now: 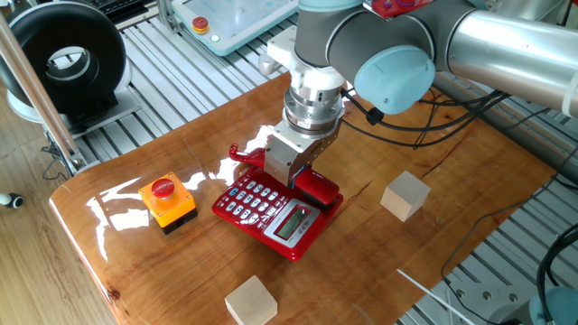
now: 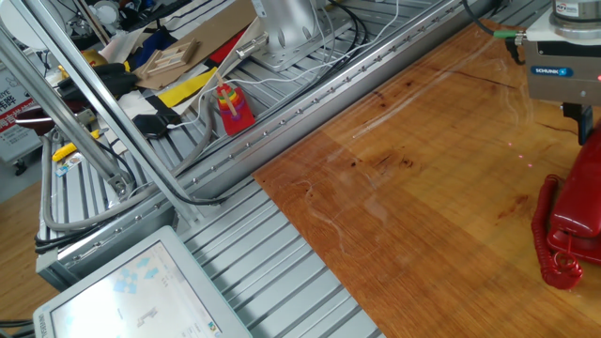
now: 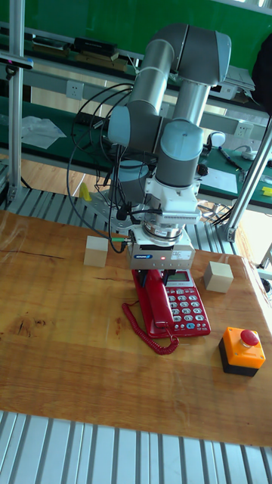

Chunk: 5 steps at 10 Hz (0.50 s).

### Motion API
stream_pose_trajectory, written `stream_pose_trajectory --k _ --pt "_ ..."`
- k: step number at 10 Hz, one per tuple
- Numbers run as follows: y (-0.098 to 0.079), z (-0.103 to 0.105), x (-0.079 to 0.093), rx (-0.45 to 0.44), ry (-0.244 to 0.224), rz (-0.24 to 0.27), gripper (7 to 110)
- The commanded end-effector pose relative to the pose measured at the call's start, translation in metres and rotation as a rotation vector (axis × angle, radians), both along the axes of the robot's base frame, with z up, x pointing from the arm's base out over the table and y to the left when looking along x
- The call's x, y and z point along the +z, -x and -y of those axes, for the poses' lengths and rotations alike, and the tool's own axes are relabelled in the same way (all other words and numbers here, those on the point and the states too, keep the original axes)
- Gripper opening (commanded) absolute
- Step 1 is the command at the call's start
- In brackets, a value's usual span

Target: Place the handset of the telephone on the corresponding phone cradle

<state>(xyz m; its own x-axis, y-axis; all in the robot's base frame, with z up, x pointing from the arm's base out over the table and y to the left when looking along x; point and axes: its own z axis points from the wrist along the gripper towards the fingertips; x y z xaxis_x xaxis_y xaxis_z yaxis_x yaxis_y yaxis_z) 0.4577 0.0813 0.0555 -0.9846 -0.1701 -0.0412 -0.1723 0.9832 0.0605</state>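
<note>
The gripper (image 3: 160, 281) is standing straight down over the telephone (image 3: 183, 308), its body covering the middle of the handset (image 3: 153, 302). That suits the job: the handset is lying along the phone cradle (image 1: 318, 189), the strip beside the keypad, so the arm is either seating it or about to let go. The fingers are clamped on the handset; they are showing dark beneath the gripper body. The handset is appearing level and in line with the base, which I judge as the placing nearly done. The coiled cord (image 3: 143, 328) is trailing off the base toward the near edge of the desk (image 3: 60, 355), slack, so it is not pulling the receiver askew.

Counting: one telephone, one handset, one cord. One orange box with a red button (image 1: 167, 200) is sitting apart from the phone, toward one end of the desk. Two pale wooden cubes are lying on the desk, one (image 1: 405, 195) beyond the phone's screen end, the other (image 1: 250, 301) close to the desk's edge.
</note>
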Motion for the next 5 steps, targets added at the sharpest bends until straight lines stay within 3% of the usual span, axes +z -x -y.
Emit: stream_pose_trajectory --k 1,5 --pt "-0.0006 -0.0024 0.0013 -0.007 -0.014 0.0 22" --pt "0.0006 -0.0024 0.0013 -0.006 -0.014 -0.005 22"
